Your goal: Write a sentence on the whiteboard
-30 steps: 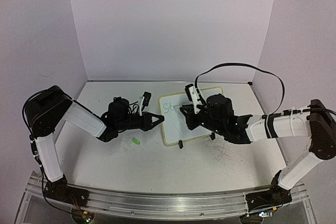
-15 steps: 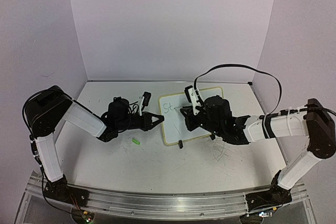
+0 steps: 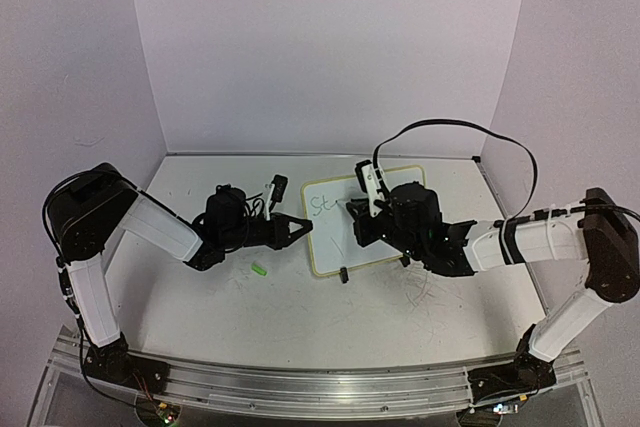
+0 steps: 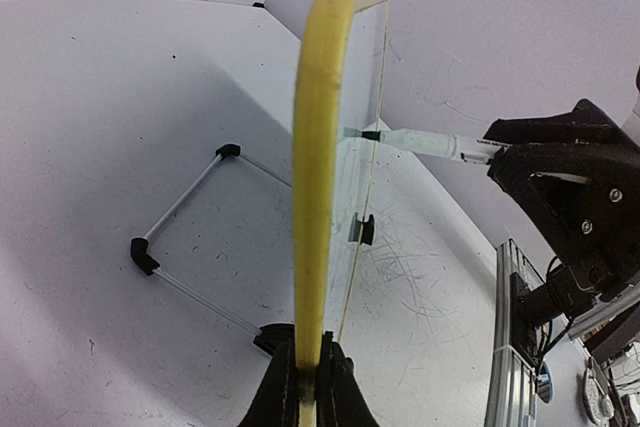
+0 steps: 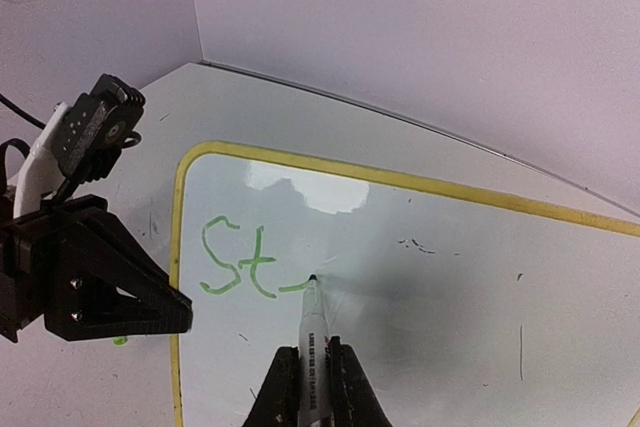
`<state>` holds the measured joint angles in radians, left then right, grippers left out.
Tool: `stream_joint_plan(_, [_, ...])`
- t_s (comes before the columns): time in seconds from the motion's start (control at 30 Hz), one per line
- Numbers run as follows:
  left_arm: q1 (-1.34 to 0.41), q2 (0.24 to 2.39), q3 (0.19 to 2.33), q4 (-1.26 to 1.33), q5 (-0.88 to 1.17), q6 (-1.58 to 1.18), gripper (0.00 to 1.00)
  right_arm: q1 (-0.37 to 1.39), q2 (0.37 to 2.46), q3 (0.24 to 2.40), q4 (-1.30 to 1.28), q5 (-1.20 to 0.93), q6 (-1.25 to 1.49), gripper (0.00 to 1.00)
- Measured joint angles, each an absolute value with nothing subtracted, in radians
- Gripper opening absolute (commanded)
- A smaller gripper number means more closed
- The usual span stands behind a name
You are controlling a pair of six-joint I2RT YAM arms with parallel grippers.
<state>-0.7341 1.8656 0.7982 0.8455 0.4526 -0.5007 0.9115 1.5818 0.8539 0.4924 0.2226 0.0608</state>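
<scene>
Now left tool (image 4: 308,387) pinches one whiteboard (image 5: 450,277), right tool (image 5: 312,387) clamps one marker (image 5: 312,332); two letters (image 5: 235,259) written.

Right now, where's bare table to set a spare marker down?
Widest: the near table strip in front of the whiteboard and small green piece, between the arms. Also the far left corner behind the left gripper. Crowded at the whiteboard: left gripper clamps its edge, right gripper holds a marker on it.

Whiteboard (image 5: 450,287) glossy w/ smooth plastic rim (image 4: 315,197); tabletop (image 3: 300,317) matt, scuffed
</scene>
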Motion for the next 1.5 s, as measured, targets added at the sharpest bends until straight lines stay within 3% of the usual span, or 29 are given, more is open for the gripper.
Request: stream_joint_plan(1.5, [-0.734, 1.865, 0.798, 0.839, 0.453, -0.497, 0.0, 0.914, 1.558, 0.797, 0.498, 0.193, 0.083, 0.0])
